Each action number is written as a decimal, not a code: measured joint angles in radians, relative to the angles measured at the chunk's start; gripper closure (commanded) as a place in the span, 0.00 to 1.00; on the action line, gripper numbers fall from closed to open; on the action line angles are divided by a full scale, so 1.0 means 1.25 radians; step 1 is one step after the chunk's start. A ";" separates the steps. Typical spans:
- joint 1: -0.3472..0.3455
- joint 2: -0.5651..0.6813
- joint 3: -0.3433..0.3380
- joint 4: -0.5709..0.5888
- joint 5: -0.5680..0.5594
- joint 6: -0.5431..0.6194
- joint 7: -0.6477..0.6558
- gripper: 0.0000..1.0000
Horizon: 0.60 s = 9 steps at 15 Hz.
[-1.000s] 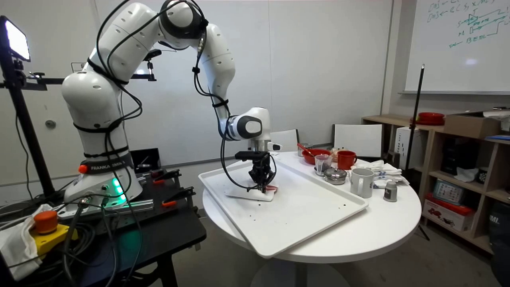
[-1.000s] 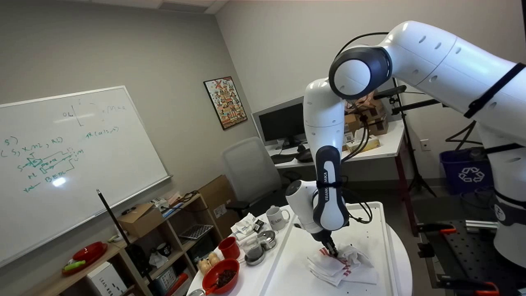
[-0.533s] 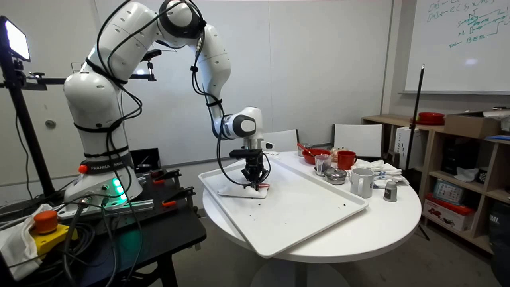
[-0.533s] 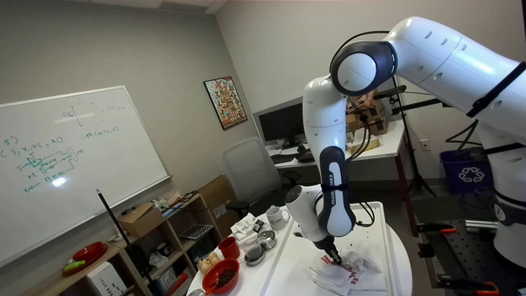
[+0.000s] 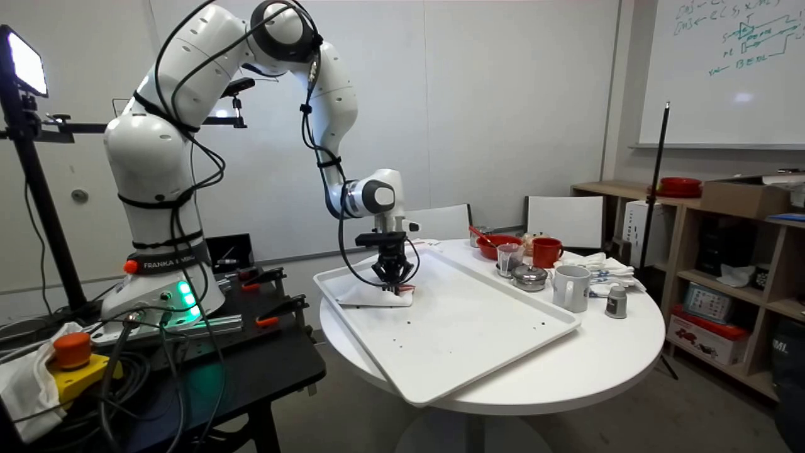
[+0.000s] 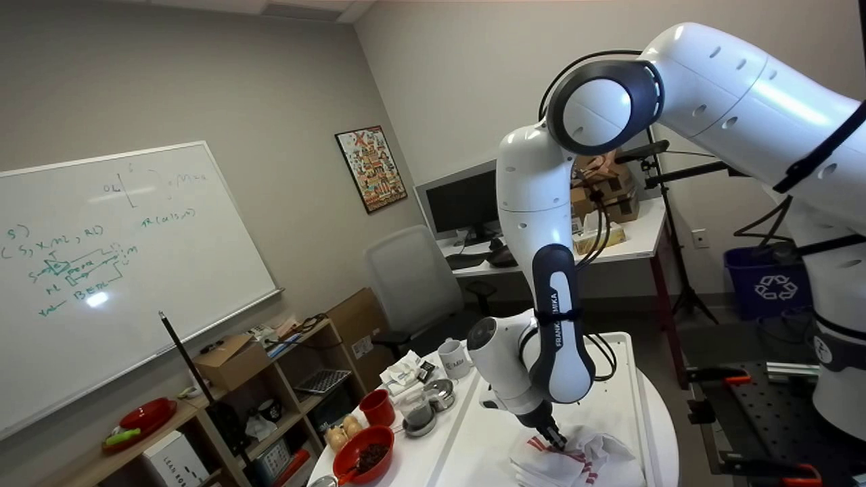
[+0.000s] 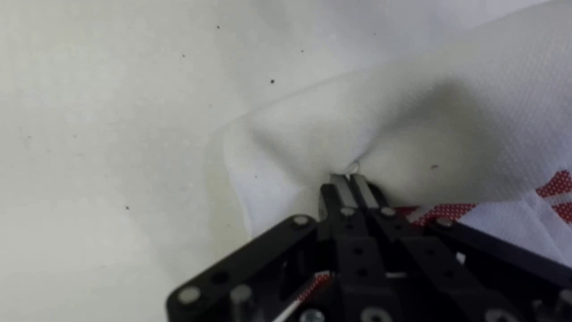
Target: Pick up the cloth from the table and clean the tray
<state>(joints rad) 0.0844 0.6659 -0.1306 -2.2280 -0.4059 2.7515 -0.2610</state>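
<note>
The white cloth (image 5: 371, 296) with red stripes lies bunched on the tray (image 5: 465, 352), near the end closer to the robot's base. My gripper (image 7: 348, 176) points down into it, jaws pressed together with a fold of cloth (image 7: 447, 134) pinched at the tips. In an exterior view the gripper (image 6: 557, 443) reaches the cloth (image 6: 602, 452) from above and hides part of it. Small dark specks (image 7: 272, 81) dot the tray surface (image 7: 111, 112) beside the cloth. Beneath the tray is the round white table (image 5: 597, 358).
Along the tray's far side stand a red bowl (image 5: 499, 245), a red mug (image 5: 547, 252), a glass (image 5: 509, 258), a metal lidded jar (image 5: 529, 277), a grey mug (image 5: 571, 288) and a small grey shaker (image 5: 616, 302). Folded white cloths (image 5: 597, 270) lie behind them. The tray's rim (image 5: 497, 362) is raised.
Gripper and cloth have slid together across the tray toward the robot's base, leftward in an exterior view. The grip stays shut throughout.
</note>
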 measured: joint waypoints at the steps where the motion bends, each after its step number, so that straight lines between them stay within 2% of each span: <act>1: 0.010 -0.001 0.000 -0.001 -0.006 -0.001 0.003 0.99; 9: 0.113 -0.002 0.000 -0.003 -0.049 -0.033 0.056 0.99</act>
<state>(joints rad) 0.2256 0.6630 -0.1304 -2.2322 -0.4677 2.7106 -0.1913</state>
